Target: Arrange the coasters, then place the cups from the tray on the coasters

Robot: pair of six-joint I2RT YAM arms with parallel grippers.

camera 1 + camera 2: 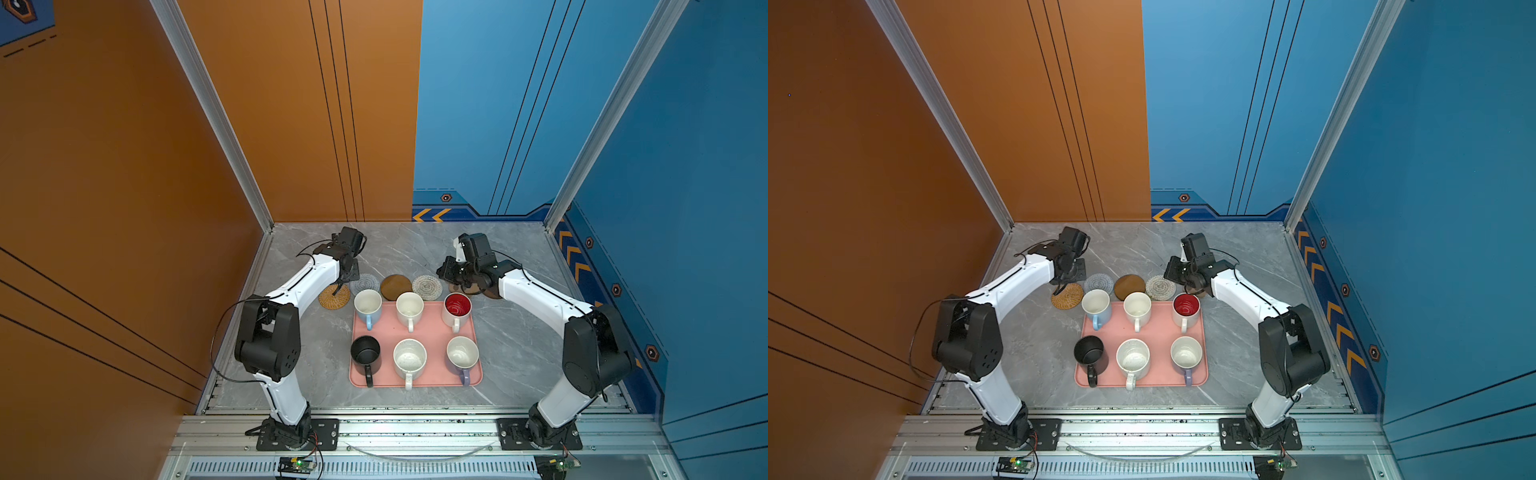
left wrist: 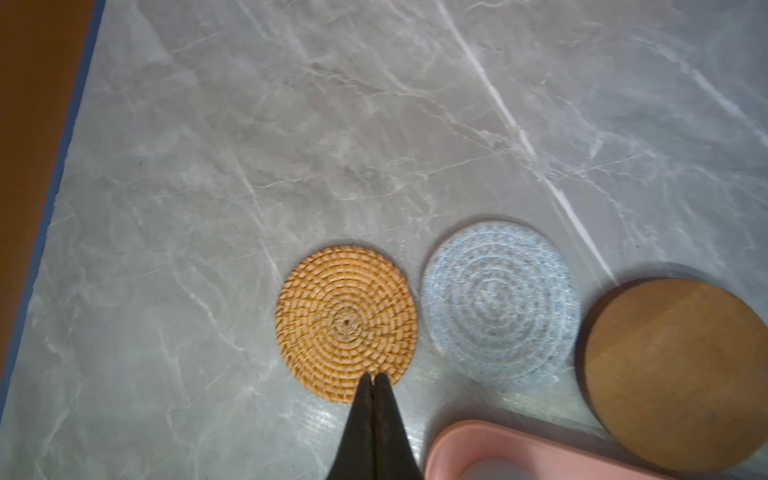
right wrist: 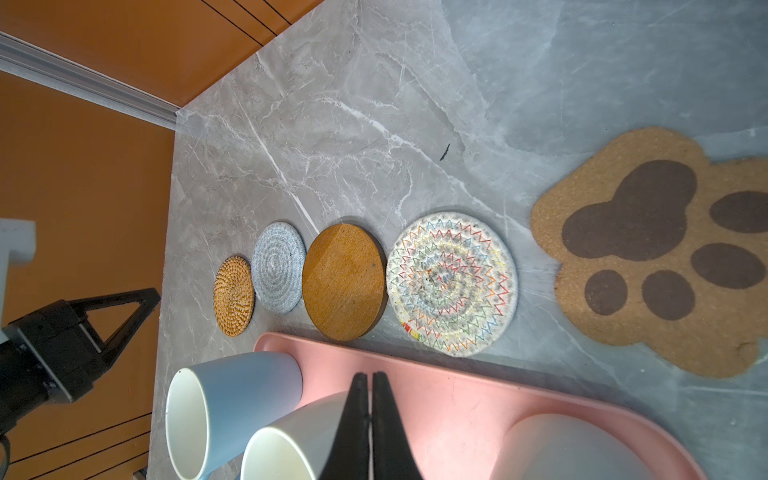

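Behind the pink tray (image 1: 432,332) the coasters lie in a row: orange rattan (image 1: 334,296), grey woven (image 1: 365,284), brown round (image 1: 396,286), beige woven (image 1: 427,286) and, in the right wrist view, a tan paw-print (image 3: 648,249). My right arm largely hides the paw-print one (image 1: 492,294). Six cups stand on the tray: light blue (image 1: 368,305), white (image 1: 409,307), red-inside (image 1: 457,309), black (image 1: 365,353), speckled (image 1: 410,359), lavender (image 1: 462,355). My left gripper (image 2: 373,376) is shut, tips well above the rattan coaster's (image 2: 347,324) edge. My right gripper (image 3: 370,376) is shut and empty above the tray's (image 3: 457,407) back rim.
Orange wall panels and an aluminium post bound the grey marble table (image 1: 415,245) on the left; blue panels stand at the back right. Open marble lies behind the coaster row. Both arm bases are bolted to the front rail (image 1: 415,432).
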